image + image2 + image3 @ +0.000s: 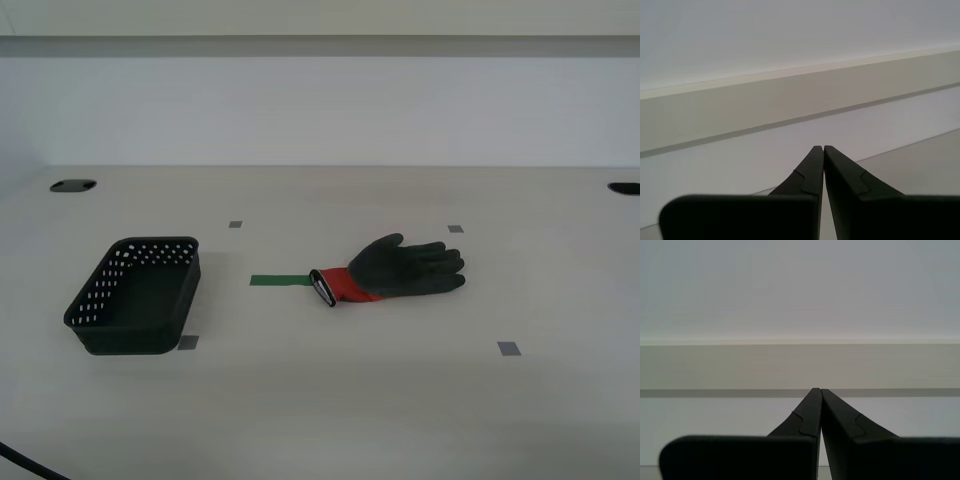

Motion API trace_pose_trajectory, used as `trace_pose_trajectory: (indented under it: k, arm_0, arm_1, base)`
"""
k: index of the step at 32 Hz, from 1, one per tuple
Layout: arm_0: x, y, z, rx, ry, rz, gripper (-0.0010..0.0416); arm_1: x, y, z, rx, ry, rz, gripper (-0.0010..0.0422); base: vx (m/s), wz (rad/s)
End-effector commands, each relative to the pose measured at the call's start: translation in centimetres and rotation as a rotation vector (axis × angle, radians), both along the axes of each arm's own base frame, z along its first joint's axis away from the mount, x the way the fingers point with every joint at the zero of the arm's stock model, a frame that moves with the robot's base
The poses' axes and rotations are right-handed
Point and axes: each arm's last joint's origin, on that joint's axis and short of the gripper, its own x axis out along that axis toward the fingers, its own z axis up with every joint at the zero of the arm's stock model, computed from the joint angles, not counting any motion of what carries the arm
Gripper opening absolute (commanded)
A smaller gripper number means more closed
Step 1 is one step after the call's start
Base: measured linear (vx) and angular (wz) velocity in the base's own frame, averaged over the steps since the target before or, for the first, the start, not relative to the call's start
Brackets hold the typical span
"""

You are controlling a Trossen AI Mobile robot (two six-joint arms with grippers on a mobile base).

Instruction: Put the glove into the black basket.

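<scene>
Pressing tip to tip, my first gripper (816, 390) and my second gripper (819, 147) are seen closed on nothing, aimed at a wall. Neither arm is shown outside. On the surface (400, 400), the glove (395, 270) lies at three o'clock of the black basket (137, 295), well apart.

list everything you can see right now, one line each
glove: 1, dark grey with red wrist, lying on the table at the exterior view's right of centre
black basket: 1, black, exterior view's left, nothing seen inside
green tape strip: 1, green, just beside the glove's cuff
grey tape squares: 4, grey, scattered on the table
table: 1, pale beige
my first gripper: 1, black, shut, facing the wall
my second gripper: 1, black, shut, facing the wall
</scene>
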Motion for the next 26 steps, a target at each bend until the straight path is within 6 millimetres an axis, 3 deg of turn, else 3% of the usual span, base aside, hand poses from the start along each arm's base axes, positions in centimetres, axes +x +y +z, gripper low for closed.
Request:
trace_pose_trajectory:
  k: [1,8,15,26]
  arm_0:
    - [0.0,0.0,0.1,0.0,-0.004,0.0,0.0001]
    - [0.0,0.0,0.1,0.0,-0.004,0.0,0.0001]
    - [0.0,0.0,0.0,0.0,-0.001,0.0,0.0]
    - [0.0,0.0,0.0,0.0,-0.001,0.0,0.0001]
  arm_1:
    - [1.0,-1.6,0.2,0.023,0.024,-0.055,0.0]
    - [4.0,-5.9,-0.1,0.125,0.123,-0.192,-0.0001]
    - [8.1,-11.7,-1.6,0.217,0.244,-0.34,-0.0001]
    - [11.6,-19.3,-7.9,0.293,0.375,-0.46,-0.0001]
  base:
    - [0.0,0.0]
    - [0.0,0.0]
    - [0.0,0.0]
    - [0.0,0.0]
